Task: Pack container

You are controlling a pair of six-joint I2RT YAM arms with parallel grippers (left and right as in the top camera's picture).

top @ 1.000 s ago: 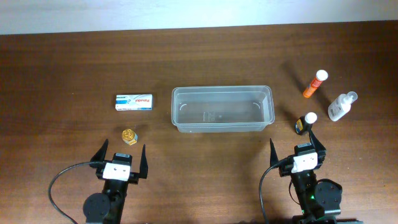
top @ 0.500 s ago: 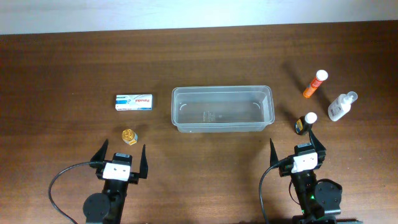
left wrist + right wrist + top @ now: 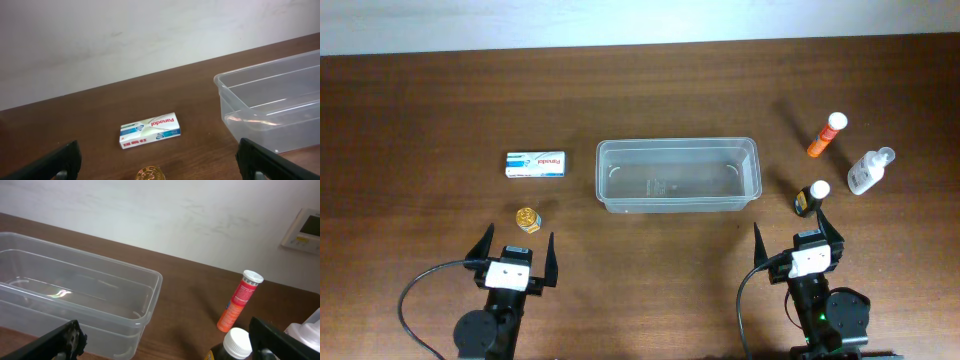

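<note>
While both arms wait at the near edge of the table, the left gripper [image 3: 517, 244] and the right gripper [image 3: 792, 232] have their fingers spread wide and hold nothing. Packing looks not yet begun, so I'd judge the step in hand to be a first pick. Just ahead of the left fingers stands a small gold-lidded jar [image 3: 527, 218]. A dark bottle with a white cap [image 3: 810, 197] stands just beyond the right ones. Either is best taken squarely from above, fingers straddling it, so it doesn't tip. Farther back, the container [image 3: 675, 144] sits mid-table with nothing in it, between the two grippers and well apart from both. A Panadol box [image 3: 536, 164] lies to its left, and an orange tube [image 3: 827, 135] and a clear spray bottle [image 3: 870, 170] lie off to its right.
</note>
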